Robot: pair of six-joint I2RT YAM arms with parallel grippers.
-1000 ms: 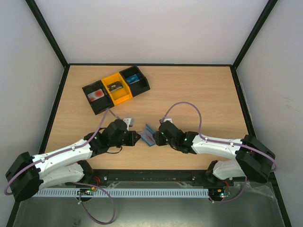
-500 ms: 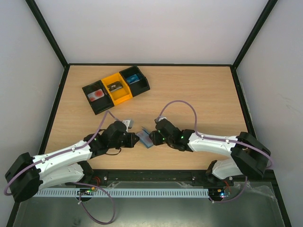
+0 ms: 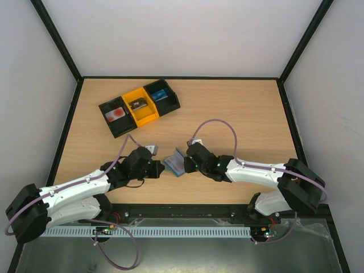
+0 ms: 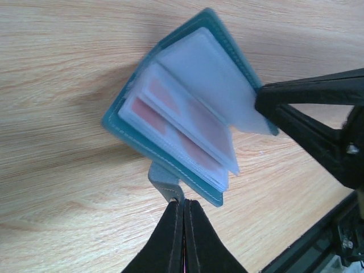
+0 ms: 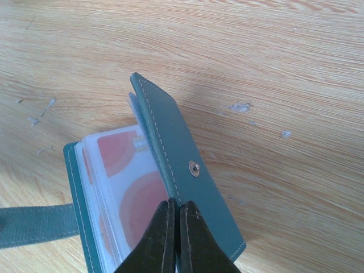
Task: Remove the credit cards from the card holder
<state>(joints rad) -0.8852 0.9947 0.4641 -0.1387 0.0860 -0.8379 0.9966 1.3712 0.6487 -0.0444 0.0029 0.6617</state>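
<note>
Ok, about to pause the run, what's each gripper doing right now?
Left gripper: shut on the strap of the holder.
Right gripper: shut on the holder's cover.

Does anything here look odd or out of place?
Only the holder: it stands half open and tilted, pinched by its strap in the left gripper and by its cover in the right gripper. Nothing looks spilled or damaged.

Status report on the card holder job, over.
Left tool shut on strap of card holder. Right tool shut on its cover, holder spread open. Cards not yet out. Tray far off.
</note>
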